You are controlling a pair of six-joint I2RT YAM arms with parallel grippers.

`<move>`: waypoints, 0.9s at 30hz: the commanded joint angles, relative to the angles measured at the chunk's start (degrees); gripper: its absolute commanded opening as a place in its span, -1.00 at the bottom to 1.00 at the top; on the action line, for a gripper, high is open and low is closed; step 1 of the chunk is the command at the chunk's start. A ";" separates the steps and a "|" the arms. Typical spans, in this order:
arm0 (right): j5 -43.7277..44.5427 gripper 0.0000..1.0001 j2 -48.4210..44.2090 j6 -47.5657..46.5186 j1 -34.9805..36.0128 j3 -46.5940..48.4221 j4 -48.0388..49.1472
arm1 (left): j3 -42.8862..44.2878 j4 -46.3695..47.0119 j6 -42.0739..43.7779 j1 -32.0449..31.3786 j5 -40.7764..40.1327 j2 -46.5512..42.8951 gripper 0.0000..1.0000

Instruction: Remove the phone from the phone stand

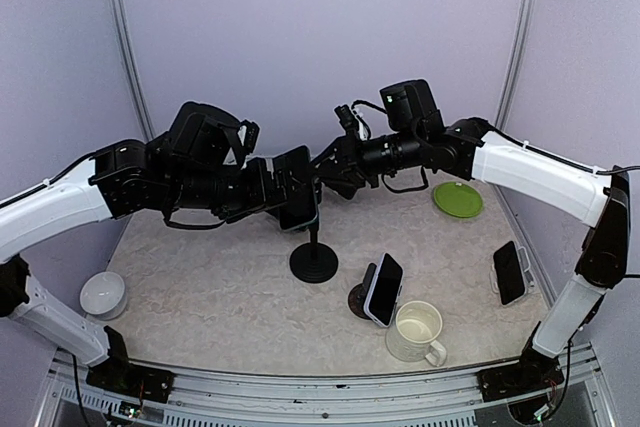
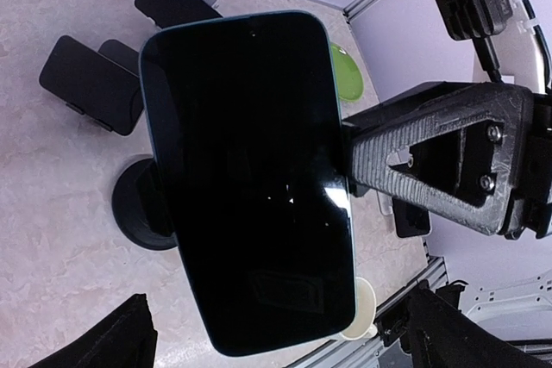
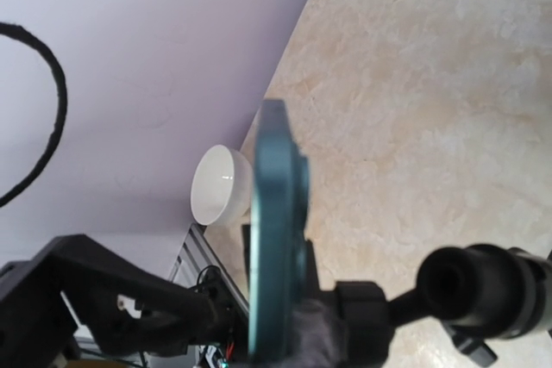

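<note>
The phone (image 2: 250, 178) sits upright in the stand (image 1: 313, 262) at the middle of the table (image 1: 220, 287), screen toward the left gripper (image 1: 292, 192). That gripper's jaws are spread wide, 1 finger (image 2: 121, 338) on each side of the phone, not touching it. The right gripper (image 1: 332, 169) reaches in from the right; 1 finger meets the phone's right edge, but whether its jaws pinch anything I cannot tell. A mug (image 1: 415, 332) stands at lower right and a bowl (image 1: 102, 294) at lower left.
</note>
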 commanded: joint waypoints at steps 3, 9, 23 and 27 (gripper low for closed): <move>-0.41 -1.00 -3.10 0.35 -0.25 1.04 8.65 | 4.52 -2.08 1.08 -0.62 -0.72 4.82 0.98; 0.16 -1.00 -3.62 0.81 -0.25 0.28 9.09 | 8.98 -5.28 0.60 -0.63 -2.15 9.73 0.97; 1.17 -1.00 -4.22 0.65 -0.33 -0.04 7.64 | 13.18 -12.72 -3.06 -0.42 -6.98 13.37 0.47; 1.16 -1.00 -4.73 0.32 -0.85 -0.37 7.13 | 10.27 -13.44 -5.46 0.81 -8.80 10.64 0.23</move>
